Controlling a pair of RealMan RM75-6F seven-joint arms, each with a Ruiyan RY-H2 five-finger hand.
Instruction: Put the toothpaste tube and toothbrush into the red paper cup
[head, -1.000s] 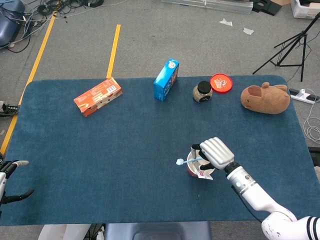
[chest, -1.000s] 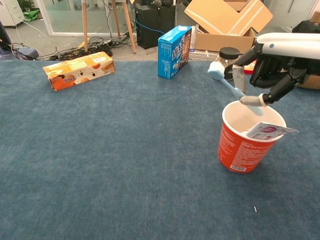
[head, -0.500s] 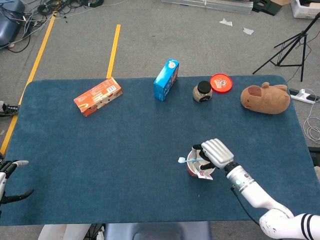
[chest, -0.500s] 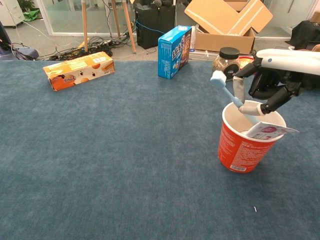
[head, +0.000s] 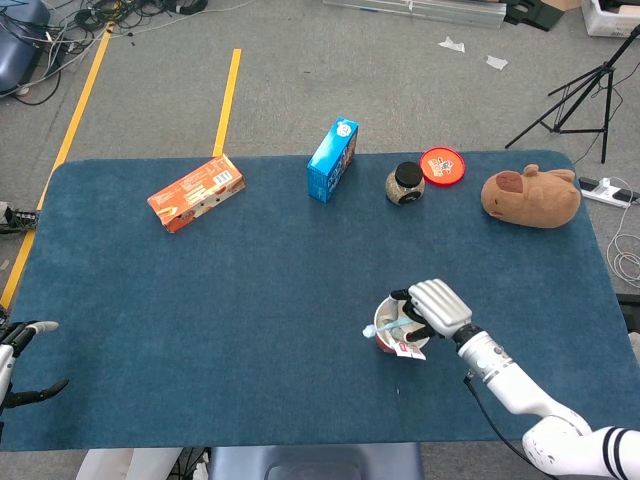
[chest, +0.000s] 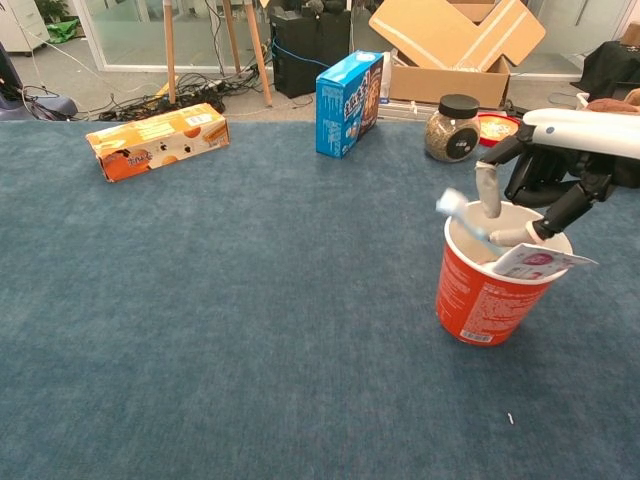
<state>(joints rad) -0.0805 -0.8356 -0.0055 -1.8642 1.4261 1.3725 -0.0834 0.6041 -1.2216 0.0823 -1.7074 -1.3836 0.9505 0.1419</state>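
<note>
The red paper cup (chest: 486, 285) stands upright on the blue-carpeted desk (head: 250, 300), toward the near right side. It is red outside with white printing near its base and white inside, and its rim is open. The toothpaste tube (chest: 540, 262) sticks out over the cup's right rim, showing a flat white end with a pink and blue mark. The toothbrush (chest: 462, 213) is pale blue with a whitish head; it leans across the cup's left rim, head up and outside the cup, handle slanting down into the opening.

The right robot hand (chest: 535, 195) hovers just above the cup mouth, white-backed with dark fingers (chest: 488, 190) opening around the toothbrush handle, letting it go. In the head view the same robot hand (head: 432, 308) covers the right part of the cup, with the brush head poking out to the left.

The left robot hand (head: 18, 360) sits at the near left edge of the desk, well apart from everything, fingers spread and holding nothing.

Along the far side lie an orange box (head: 196, 192), a standing blue carton (head: 332, 159), a dark-lidded jar (head: 405, 184), a red lid (head: 442, 165) and a brown plush toy (head: 530, 196)
</note>
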